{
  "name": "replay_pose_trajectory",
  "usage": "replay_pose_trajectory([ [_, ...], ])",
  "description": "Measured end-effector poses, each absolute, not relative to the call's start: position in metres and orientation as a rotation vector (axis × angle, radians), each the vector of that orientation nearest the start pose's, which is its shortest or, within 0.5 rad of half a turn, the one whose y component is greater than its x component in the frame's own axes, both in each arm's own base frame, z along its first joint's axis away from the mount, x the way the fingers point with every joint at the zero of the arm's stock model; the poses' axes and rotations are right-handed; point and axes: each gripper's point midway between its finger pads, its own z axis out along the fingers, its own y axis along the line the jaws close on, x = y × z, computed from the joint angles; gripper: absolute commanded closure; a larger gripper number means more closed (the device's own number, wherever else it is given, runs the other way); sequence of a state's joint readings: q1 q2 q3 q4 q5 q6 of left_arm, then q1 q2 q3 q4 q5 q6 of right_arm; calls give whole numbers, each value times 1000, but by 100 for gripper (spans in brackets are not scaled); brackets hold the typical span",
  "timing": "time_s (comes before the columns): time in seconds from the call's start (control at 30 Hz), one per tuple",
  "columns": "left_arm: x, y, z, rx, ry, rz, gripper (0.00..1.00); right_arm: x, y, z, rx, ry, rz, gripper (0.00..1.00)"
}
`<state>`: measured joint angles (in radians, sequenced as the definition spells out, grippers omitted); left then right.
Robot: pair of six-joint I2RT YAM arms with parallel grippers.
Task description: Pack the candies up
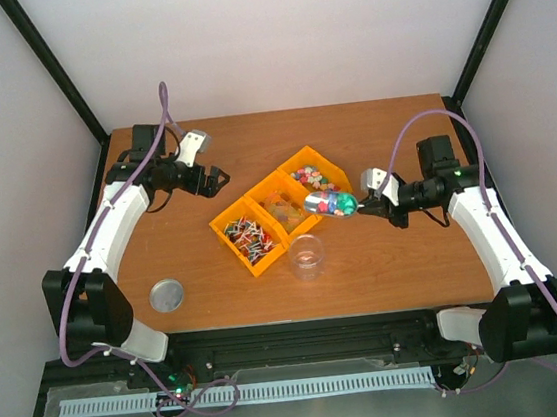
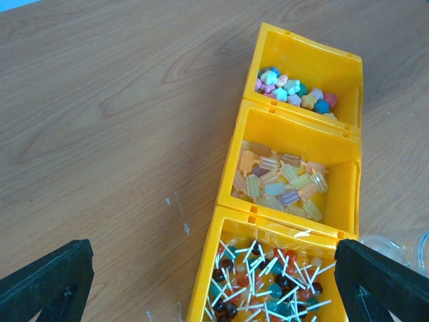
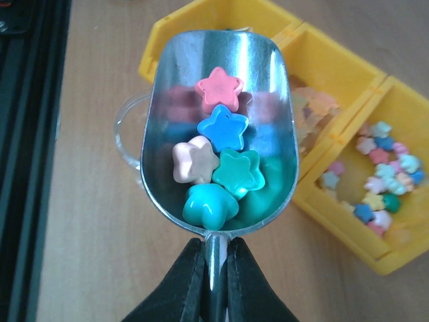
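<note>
My right gripper is shut on the handle of a metal scoop. The scoop holds several star-shaped candies in pink, blue, beige and green. It hangs over the near edge of the yellow bin of star candies, up and right of the clear jar. My left gripper is open and empty, above the table left of the bins.
Three joined yellow bins lie diagonally: star candies, pale popsicle-shaped sweets, lollipops. A round metal lid lies at the front left. The jar's rim shows at the right edge of the left wrist view.
</note>
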<state>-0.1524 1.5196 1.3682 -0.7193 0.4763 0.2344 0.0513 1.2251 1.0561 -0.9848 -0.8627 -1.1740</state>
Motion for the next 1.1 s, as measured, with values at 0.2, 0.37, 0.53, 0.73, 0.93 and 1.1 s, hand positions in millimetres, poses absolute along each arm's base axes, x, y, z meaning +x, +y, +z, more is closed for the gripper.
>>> replay_pose_trajectory([
  [0.2,383,-141,224,685,2294,-553,0,227,148,195,-1614,1768,638,97],
  [0.37,381,-142,224,694,2295,-569,0,215,153,185,-1711,1793,605,97],
  [0.53,378,-143,222,697,2305,-580,0,211,153,177,-1751,1846,575,97],
  [0.73,377,-144,221,700,2310,-592,0,208,156,167,-1801,1900,548,97],
  [0.93,378,-145,214,700,2328,-603,0,215,155,166,-1810,1941,499,97],
  [1.1,379,-145,210,700,2338,-612,0,220,154,167,-1821,1961,452,97],
])
